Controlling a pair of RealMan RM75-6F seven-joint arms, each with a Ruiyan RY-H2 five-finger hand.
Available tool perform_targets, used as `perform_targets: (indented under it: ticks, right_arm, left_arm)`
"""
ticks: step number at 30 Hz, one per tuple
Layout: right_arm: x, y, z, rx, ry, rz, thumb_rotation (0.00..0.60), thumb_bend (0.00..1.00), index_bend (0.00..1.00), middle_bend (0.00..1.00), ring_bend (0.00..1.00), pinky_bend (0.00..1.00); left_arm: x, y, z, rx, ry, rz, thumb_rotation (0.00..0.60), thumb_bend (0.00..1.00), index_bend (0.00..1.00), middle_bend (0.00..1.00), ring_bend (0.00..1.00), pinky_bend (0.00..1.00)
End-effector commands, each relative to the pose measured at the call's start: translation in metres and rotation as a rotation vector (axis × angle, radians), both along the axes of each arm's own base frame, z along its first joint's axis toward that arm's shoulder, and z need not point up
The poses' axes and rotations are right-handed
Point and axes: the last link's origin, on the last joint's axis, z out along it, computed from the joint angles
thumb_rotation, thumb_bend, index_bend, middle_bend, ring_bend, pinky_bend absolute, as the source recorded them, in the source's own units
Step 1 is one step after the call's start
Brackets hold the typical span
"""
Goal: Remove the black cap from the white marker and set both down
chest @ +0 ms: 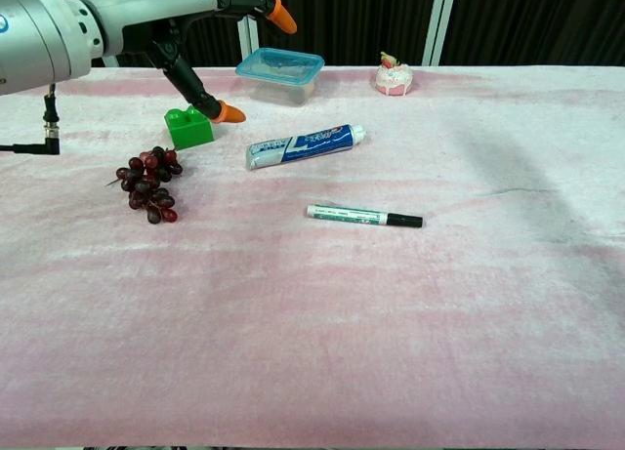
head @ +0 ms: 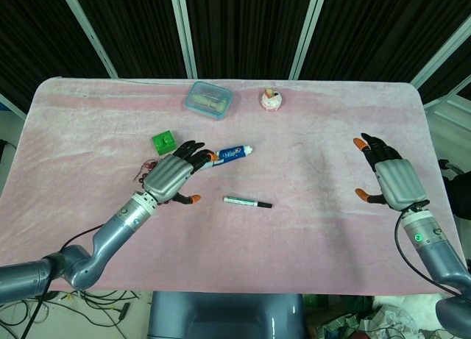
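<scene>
Head view: white marker point(head: 243, 201) capped, black cap point(head: 264, 204) on, mid-table. Left hand point(head: 171, 177) and right hand point(head: 391, 179) hovering, fingers spread, empty.

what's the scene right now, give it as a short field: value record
marker: white marker lies flat mid-table, untouched
cap: black cap on, at the marker's right end
left hand: left hand above the cloth near the grapes, fingers spread, holding nothing
right hand: right hand at the right side, fingers spread, holding nothing
other items: green block, toothpaste tube, blue-lidded container, small cake
surface: pink cloth
task state: cap not yet removed
</scene>
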Motion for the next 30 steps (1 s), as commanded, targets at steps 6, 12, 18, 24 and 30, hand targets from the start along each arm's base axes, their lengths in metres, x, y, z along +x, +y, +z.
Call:
perform_targets:
  ticks: [6,12,18,24,30]
  right_arm:
    - [0.003,0.003,0.003,0.008,0.018,-0.01,0.6,0.13,0.02,0.0,0.04,0.17]
    - [0.001,0.0,-0.001,0.009,0.027,-0.017,0.6,0.13,0.02,0.0,0.04,0.17]
    - [-0.008,-0.002,-0.001,0.0,0.053,-0.038,0.6,0.12,0.02,0.0,0.05,0.17]
    - [-0.01,-0.002,0.0,-0.005,0.056,-0.039,0.6,0.12,0.02,0.0,0.05,0.17]
    - [-0.013,-0.001,0.001,-0.006,0.054,-0.045,0.6,0.13,0.02,0.0,0.04,0.17]
  left_arm:
    - [0.029,0.011,-0.02,-0.023,0.186,0.053,0.6,0.27,0.21,0.14,0.0,0.0]
    - [0.041,0.013,-0.042,-0.072,0.284,0.102,0.6,0.27,0.23,0.14,0.0,0.0]
    - [0.049,0.015,-0.071,-0.129,0.325,0.167,0.6,0.27,0.29,0.14,0.0,0.0]
    - [0.053,0.016,-0.081,-0.129,0.348,0.174,0.6,0.27,0.35,0.14,0.0,0.0]
    - [0.059,0.018,-0.096,-0.105,0.355,0.179,0.6,0.27,0.37,0.14,0.0,0.0]
